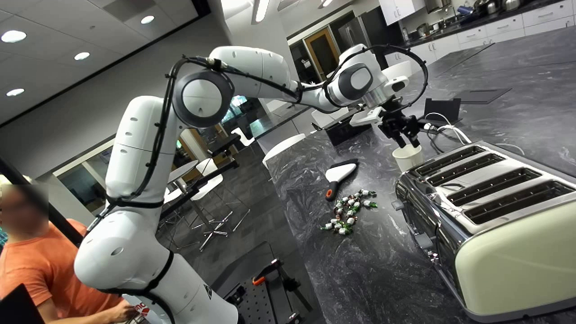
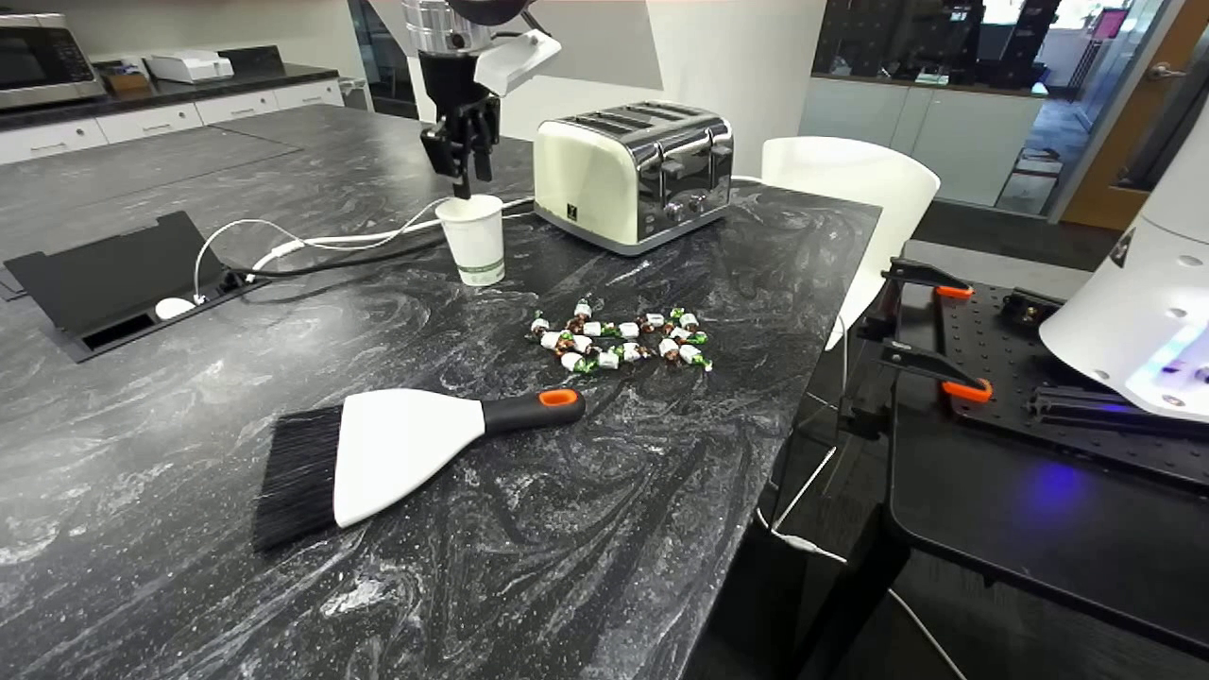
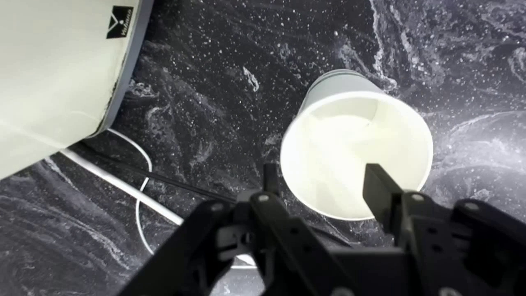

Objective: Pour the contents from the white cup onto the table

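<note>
The white cup [image 1: 408, 159] stands upright on the dark grey table [image 1: 373, 256], beside the toaster. It also shows in an exterior view [image 2: 474, 244] and in the wrist view [image 3: 343, 88], where its inside looks bare apart from a tiny dark speck. The contents [image 2: 629, 330], small white pieces with green and brown ends, lie in a loose cluster on the table, also in an exterior view [image 1: 350, 221]. My gripper [image 3: 322, 169] is open and empty, pointing down at the cup's rim. In the wrist view one finger overlaps the cup's mouth and the other appears outside it.
A cream and chrome toaster [image 1: 508, 265] stands close to the cup. A brush [image 2: 401, 449] with white body and black handle lies near the pieces. White and black cables [image 3: 123, 187] run behind the cup to an open outlet flap [image 2: 123, 269]. The table edge [image 2: 789, 406] borders the robot's side.
</note>
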Tool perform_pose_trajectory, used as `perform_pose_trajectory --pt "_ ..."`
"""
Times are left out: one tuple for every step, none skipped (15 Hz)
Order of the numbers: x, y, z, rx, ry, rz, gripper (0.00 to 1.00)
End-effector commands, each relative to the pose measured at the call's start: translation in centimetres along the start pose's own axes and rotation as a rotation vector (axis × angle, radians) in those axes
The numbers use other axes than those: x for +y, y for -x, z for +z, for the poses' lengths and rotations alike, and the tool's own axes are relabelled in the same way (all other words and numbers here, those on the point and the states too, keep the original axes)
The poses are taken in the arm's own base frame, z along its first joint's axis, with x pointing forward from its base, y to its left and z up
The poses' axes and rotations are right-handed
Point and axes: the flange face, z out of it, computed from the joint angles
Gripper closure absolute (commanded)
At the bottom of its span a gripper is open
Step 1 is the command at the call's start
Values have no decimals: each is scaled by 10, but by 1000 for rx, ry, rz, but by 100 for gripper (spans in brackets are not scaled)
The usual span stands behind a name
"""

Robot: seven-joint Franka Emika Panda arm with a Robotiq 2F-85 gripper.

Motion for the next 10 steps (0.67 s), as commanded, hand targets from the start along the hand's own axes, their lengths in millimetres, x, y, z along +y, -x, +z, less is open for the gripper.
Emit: perform_pose_trajectory --pt "6 7 -44 39 34 -4 11" --pt "8 12 -61 54 48 -24 5" --pt "8 23 -79 65 52 -55 1" --pt "6 31 -94 68 27 -76 0" --pt "4 39 -107 56 20 -84 0" --pt "2 47 -123 72 16 -98 0" --pt "0 57 -137 82 12 -110 0" --pt "-3 67 -151 94 11 -137 0" --pt "-5 79 -163 94 20 -152 0" --pt "-6 92 -175 94 24 -162 0"
